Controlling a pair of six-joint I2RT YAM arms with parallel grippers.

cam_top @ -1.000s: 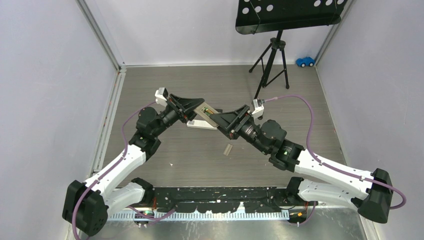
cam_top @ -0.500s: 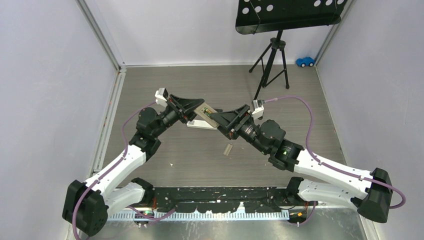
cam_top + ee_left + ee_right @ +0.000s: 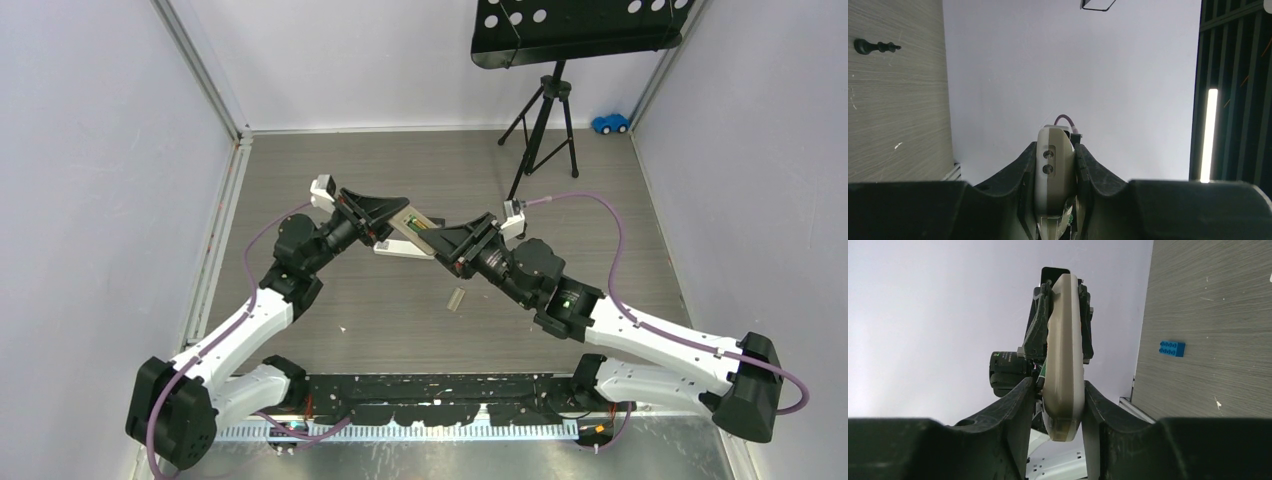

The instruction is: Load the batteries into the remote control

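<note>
The remote control [image 3: 418, 226] hangs in the air over the middle of the table, tilted, its grey-beige back and open compartment facing up. My left gripper [image 3: 395, 222] is shut on its left end; in the left wrist view the remote control [image 3: 1053, 170] is clamped between both fingers of that gripper [image 3: 1055, 150]. My right gripper [image 3: 440, 240] is at the other end. Its jaws straddle the remote control [image 3: 1063, 340], one finger touching it and a narrow gap on the other side. A bit of green [image 3: 1042, 367] shows in the compartment; I cannot make out the batteries clearly.
A white flat object [image 3: 400, 250] lies on the table under the grippers, and a small pale strip [image 3: 457, 297] lies nearer me. A tripod stand [image 3: 545, 120] and a blue toy car [image 3: 610, 123] are at the back right. A blue brick [image 3: 1172, 348] and a black peg [image 3: 875, 46] lie on the table.
My right gripper has stayed at the end of the remote control and its jaws have narrowed around it. The left gripper has kept its hold.
</note>
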